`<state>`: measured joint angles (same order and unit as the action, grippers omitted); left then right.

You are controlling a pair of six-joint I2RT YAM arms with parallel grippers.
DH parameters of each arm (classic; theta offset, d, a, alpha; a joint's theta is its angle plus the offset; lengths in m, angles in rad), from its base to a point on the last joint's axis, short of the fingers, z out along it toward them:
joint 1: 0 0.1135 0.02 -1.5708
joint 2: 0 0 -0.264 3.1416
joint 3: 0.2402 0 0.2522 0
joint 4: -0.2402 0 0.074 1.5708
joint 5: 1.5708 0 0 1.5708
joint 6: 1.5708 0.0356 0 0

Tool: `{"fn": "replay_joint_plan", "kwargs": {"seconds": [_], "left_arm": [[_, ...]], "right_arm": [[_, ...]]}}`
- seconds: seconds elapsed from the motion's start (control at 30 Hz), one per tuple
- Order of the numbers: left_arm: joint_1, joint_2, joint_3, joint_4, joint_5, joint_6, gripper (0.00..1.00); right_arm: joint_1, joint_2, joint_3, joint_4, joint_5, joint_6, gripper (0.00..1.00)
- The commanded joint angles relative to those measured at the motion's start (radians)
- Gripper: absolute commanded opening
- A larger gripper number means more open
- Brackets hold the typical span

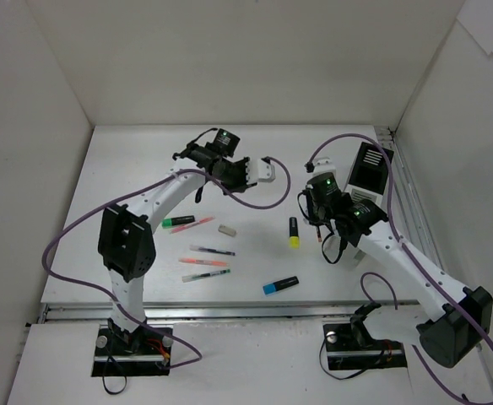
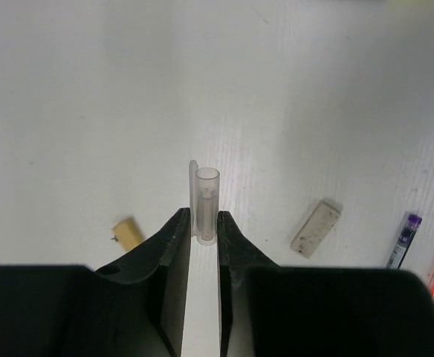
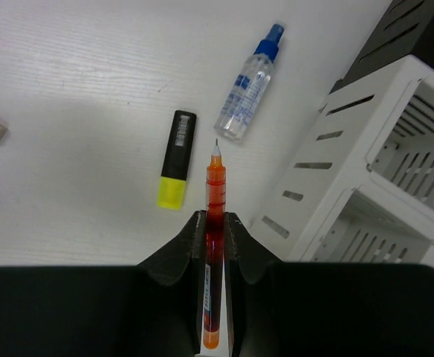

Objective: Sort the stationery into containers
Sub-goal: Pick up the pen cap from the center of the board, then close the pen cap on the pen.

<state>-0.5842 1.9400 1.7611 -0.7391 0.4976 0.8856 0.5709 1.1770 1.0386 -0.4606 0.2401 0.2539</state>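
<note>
My right gripper (image 3: pixel 215 219) is shut on an orange pen (image 3: pixel 215 186) that points forward past the jaws, above the table beside the organizer's white sections (image 3: pixel 328 175); its black section (image 3: pixel 414 26) lies beyond. In the top view this gripper (image 1: pixel 316 219) hangs left of the organizer (image 1: pixel 370 164). A yellow highlighter (image 3: pixel 176 160) and a clear blue-capped spray bottle (image 3: pixel 248 85) lie just ahead. My left gripper (image 2: pixel 202 219) is shut on a clear pen cap (image 2: pixel 206 201), high over the table's far middle (image 1: pixel 259 173). A tan eraser (image 2: pixel 128 233) and a white eraser (image 2: pixel 315 228) lie below it.
Several loose pens lie left of centre, among them a green-capped marker (image 1: pixel 177 222), a purple-ended pen (image 1: pixel 213 251) and a pink pen (image 1: pixel 204 262). A blue highlighter (image 1: pixel 280 285) lies near the front edge. White walls close in the back and both sides.
</note>
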Motion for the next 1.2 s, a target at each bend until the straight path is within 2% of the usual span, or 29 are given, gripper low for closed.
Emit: {"fn": "replay_joint_plan", "kwargs": {"seconds": [0.0,0.1,0.13,0.23,0.27,0.3,0.37,0.4,0.47,0.5,0.57,0.6,0.7,0.9,1.0,1.1,1.17], "left_arm": [[0.003,-0.085,0.119,0.024,-0.011,-0.19,0.0],[0.014,-0.092,0.23,0.024,-0.011,-0.286,0.0],[0.014,-0.104,0.253,0.044,-0.019,-0.301,0.0],[0.014,-0.142,0.322,0.092,-0.082,-0.494,0.0],[0.033,-0.163,0.321,0.101,-0.07,-0.622,0.0],[0.055,-0.177,0.296,0.154,-0.006,-0.69,0.0],[0.121,-0.24,0.152,0.248,0.126,-0.816,0.0],[0.136,-0.257,0.096,0.323,0.219,-0.932,0.0],[0.145,-0.303,-0.03,0.36,0.255,-0.996,0.0],[0.146,-0.314,-0.064,0.366,0.259,-1.031,0.0],[0.126,-0.346,-0.139,0.353,0.256,-1.06,0.0],[0.126,-0.355,-0.164,0.345,0.271,-1.079,0.0],[0.126,-0.401,-0.258,0.339,0.335,-1.135,0.0],[0.046,-0.464,-0.37,0.27,0.372,-1.163,0.0],[0.008,-0.467,-0.397,0.251,0.424,-1.159,0.0],[-0.022,-0.469,-0.451,0.289,0.504,-1.159,0.0],[-0.034,-0.461,-0.488,0.314,0.541,-1.163,0.0]], "right_arm": [[0.006,-0.028,0.052,0.089,0.117,-0.146,0.0],[-0.002,-0.063,0.046,0.195,0.122,-0.229,0.0],[-0.011,-0.092,0.043,0.224,0.107,-0.305,0.0],[-0.039,-0.141,0.023,0.339,0.032,-0.45,0.0],[-0.048,-0.154,0.006,0.37,-0.035,-0.497,0.0],[-0.058,-0.166,-0.003,0.429,-0.07,-0.603,0.0],[-0.066,-0.168,-0.023,0.454,-0.163,-0.714,0.0],[-0.068,-0.159,-0.026,0.505,-0.183,-0.814,0.0],[-0.065,-0.136,-0.003,0.508,-0.234,-0.905,0.0],[-0.066,-0.12,0.011,0.479,-0.261,-1.014,0.0],[-0.068,-0.073,0.041,0.43,-0.321,-1.14,0.0],[-0.062,-0.057,0.047,0.412,-0.331,-1.259,0.0],[-0.062,0.001,0.072,0.355,-0.39,-1.48,0.0],[-0.031,0.131,0.208,0.102,-0.567,-1.799,0.0],[0.019,0.154,0.212,0.056,-0.552,-1.907,0.0],[0.067,0.135,0.187,0.033,-0.527,-1.944,0.0],[0.079,0.107,0.146,0.027,-0.562,-1.958,0.0]]}}
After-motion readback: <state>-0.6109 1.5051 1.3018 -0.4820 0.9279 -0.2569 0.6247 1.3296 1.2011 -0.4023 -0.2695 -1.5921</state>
